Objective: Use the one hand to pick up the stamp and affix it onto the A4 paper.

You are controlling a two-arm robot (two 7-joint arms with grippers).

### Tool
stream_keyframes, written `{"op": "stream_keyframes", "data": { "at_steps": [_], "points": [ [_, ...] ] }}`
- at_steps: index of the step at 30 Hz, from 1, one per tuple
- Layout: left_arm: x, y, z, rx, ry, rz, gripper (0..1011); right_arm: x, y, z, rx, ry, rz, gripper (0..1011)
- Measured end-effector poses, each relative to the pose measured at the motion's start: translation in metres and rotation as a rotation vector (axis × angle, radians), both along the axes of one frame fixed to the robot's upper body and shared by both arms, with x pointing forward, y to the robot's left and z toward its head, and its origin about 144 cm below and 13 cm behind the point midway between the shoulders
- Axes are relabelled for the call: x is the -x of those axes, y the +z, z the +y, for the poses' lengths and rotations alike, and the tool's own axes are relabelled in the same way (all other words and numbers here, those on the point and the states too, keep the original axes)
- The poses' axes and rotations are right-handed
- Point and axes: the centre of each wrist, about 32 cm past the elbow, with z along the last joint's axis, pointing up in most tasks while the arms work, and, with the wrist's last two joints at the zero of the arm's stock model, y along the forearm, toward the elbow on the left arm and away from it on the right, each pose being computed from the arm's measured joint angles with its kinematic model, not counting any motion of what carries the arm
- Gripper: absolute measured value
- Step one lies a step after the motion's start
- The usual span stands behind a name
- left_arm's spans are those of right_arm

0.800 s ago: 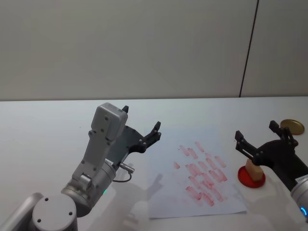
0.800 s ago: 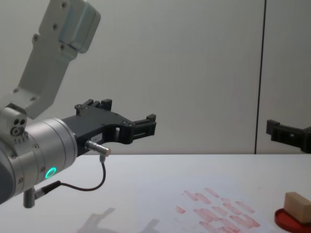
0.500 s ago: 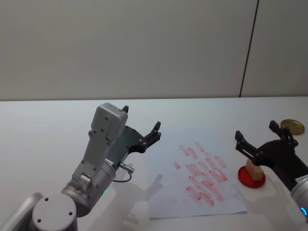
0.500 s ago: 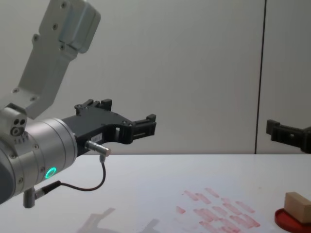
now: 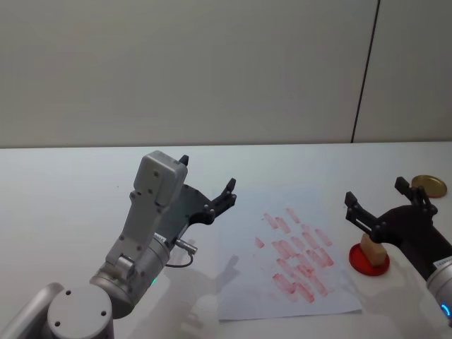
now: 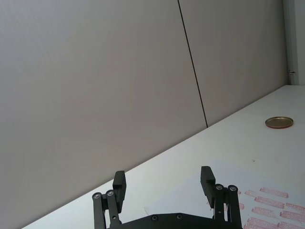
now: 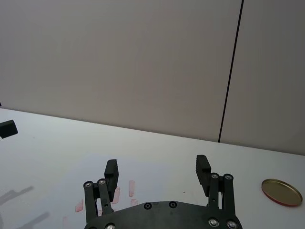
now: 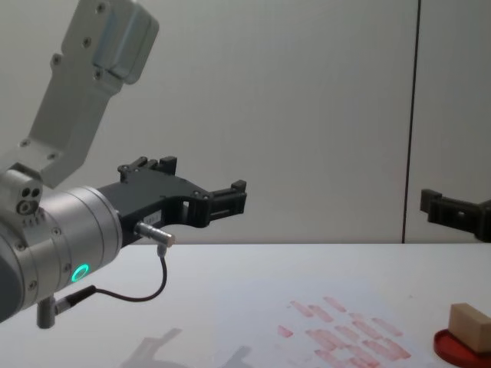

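Over white tabletop, right pincer hovers splayed above stamp.

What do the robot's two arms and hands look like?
The left hand and right hand are black plastic with flat fingers on screwed linkages. The left arm is silver-grey with a boxy link, a green glowing ring at the wrist and a thin black cable looping from a silver plug.
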Motion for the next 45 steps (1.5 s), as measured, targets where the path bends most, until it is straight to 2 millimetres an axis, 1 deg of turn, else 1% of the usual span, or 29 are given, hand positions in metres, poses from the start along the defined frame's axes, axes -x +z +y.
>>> {"op": "stream_keyframes", "data": {
  "at_steps": [8, 17, 34, 45],
  "points": [
    [0.0, 0.0, 0.0, 0.0, 0.0, 0.0, 993, 0.0, 0.0, 0.0, 0.0, 0.0, 0.0, 1001],
    [0.0, 0.0, 0.0, 0.0, 0.0, 0.0, 993, -0.007, 0.002, -0.001, 0.003, -0.029, 0.028, 1000],
    [0.0, 0.0, 0.0, 0.0, 0.0, 0.0, 993, -0.033, -0.001, -0.007, 0.015, -0.058, 0.2, 1001],
    [0.0, 0.0, 0.0, 0.0, 0.0, 0.0, 993, -0.04, -0.003, -0.008, 0.032, -0.054, 0.295, 1001]
  ]
}}
